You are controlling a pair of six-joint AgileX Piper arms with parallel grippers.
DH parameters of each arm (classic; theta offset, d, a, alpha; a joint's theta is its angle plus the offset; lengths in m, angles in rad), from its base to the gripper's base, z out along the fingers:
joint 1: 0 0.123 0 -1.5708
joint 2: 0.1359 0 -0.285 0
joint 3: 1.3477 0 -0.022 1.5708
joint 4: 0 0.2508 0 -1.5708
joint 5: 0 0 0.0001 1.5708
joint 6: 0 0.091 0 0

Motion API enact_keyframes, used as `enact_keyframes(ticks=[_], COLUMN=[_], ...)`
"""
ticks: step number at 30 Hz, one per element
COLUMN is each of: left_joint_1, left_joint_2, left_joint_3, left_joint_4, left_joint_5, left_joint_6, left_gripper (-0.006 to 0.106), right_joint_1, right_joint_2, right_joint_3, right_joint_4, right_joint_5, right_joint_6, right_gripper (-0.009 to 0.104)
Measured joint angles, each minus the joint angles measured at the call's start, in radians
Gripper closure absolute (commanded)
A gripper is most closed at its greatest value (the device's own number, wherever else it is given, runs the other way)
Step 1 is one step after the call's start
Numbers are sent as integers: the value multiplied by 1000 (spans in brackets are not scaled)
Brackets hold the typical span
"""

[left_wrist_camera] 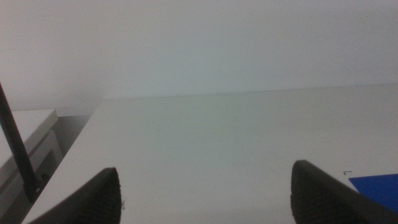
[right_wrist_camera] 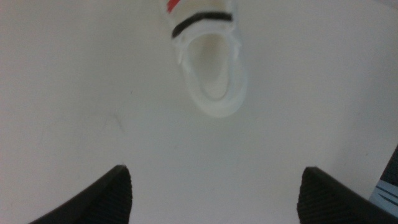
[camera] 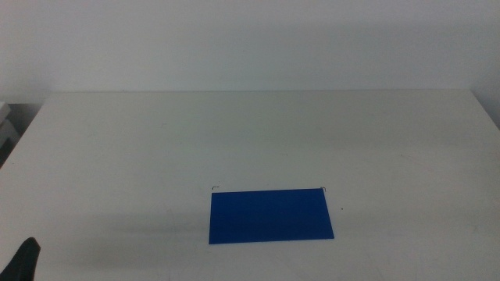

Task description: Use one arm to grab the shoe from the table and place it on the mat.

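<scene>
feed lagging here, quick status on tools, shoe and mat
Left tool open, parked above table's near-left corner. Right tool open, above shoe, not touching. Mat bare. Nothing seen in the way.

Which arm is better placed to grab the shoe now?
The right. Its open gripper looks straight down on the shoe. The left gripper, also open, sees only table and a corner of the mat.

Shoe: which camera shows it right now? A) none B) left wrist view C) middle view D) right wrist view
D. Only the right wrist view shows the shoe, lying on the table beyond the open right gripper; the middle view shows just the mat and bare table.
</scene>
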Motion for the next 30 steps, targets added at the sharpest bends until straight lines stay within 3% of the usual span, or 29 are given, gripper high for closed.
enact_keyframes(ticks=[11, 22, 30], left_joint_1=[0, 0, 0], left_joint_2=[0, 0, 0], left_joint_3=[0, 0, 0], left_joint_4=[0, 0, 0], left_joint_5=[0, 0, 0], left_joint_6=[0, 0, 0], left_gripper=[7, 7, 7], right_joint_1=[-70, -75, -78], right_joint_2=[0, 122, 178], right_joint_3=[0, -1, -1], right_joint_4=[-59, -63, -108], right_joint_5=[-8, -32, -73], right_joint_6=[-3, -1, 3], right_gripper=[36, 36, 36])
